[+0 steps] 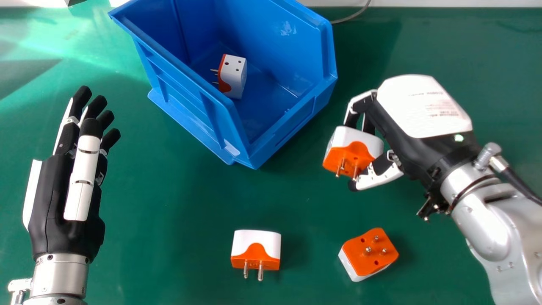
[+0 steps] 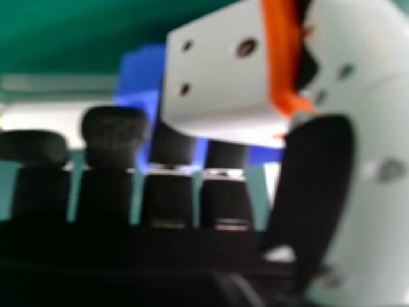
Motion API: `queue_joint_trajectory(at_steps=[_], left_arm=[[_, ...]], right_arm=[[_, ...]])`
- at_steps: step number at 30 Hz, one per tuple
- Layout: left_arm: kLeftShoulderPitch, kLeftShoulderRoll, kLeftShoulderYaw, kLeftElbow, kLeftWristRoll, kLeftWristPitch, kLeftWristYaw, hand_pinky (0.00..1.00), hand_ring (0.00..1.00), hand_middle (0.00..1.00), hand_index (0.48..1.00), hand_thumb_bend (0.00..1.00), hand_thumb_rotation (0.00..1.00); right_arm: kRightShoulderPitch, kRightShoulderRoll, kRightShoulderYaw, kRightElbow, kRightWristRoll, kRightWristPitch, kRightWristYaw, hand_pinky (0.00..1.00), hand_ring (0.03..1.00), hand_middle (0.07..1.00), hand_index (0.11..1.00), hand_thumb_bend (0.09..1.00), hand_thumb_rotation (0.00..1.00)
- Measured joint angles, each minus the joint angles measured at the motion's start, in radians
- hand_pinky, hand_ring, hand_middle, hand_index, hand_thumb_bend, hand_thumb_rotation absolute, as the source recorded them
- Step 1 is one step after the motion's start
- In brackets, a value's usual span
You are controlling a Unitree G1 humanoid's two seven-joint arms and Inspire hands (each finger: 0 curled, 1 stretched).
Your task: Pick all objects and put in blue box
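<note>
Right hand: the right hand (image 1: 423,106) held one white-and-orange plug adapter (image 1: 351,148), pinched between thumb and fingers.
Held adapter: outside the box, at the hand's fingertips, orange face and metal pins turned toward the robot's side. Right hand view had its white, holed face up close to the thumb pad (image 2: 323,173), with blue of the box behind.
Blue box: the blue box (image 1: 190,106) sat on the green table (image 1: 169,220), to the left of the right hand and farther forward, near the held adapter but apart from it.
Adapter in box: one adapter (image 1: 237,76) lay on the box floor, left of the right hand and farther off, pins pointing left.
Pins-up adapter: another (image 1: 368,254) rested on the table, nearer the robot than the right hand's fingertips, orange face and pins upward.
Middle adapter: one more (image 1: 256,250) on the table, nearer the robot than the right hand and off to its left, pins toward the robot.
Left hand: the left hand (image 1: 80,182) was wide, fingers straight, holding nothing, well apart from the right hand, on its left past the box.
Cable: a grey cable (image 1: 353,17) ran behind the box, farther forward than the right hand.
</note>
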Motion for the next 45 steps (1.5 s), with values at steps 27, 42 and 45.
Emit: queue_joint_trajectory(at_steps=[27, 42, 45], left_arm=[[-0.018, 0.008, -0.001, 0.004, 0.012, 0.002, -0.008, 0.93, 0.94, 0.96, 0.957, 0.52, 0.78], [-0.021, 0.007, 0.0, 0.012, 0.019, 0.0, -0.012, 0.93, 0.94, 0.95, 0.944, 0.53, 0.77], [-0.022, 0.007, 0.002, 0.012, 0.022, 0.0, -0.007, 0.92, 0.93, 0.95, 0.94, 0.53, 0.77]], right_arm=[[-0.39, 0.145, 0.053, 0.155, -0.033, -0.075, 0.063, 0.09, 0.139, 0.201, 0.469, 0.487, 0.12], [-0.687, 0.302, 0.155, 0.664, -0.038, -0.111, -0.09, 0.14, 0.202, 0.272, 0.475, 0.49, 0.12], [-0.765, 0.336, 0.19, 0.82, -0.054, -0.116, -0.139, 0.17, 0.226, 0.296, 0.476, 0.49, 0.12]])
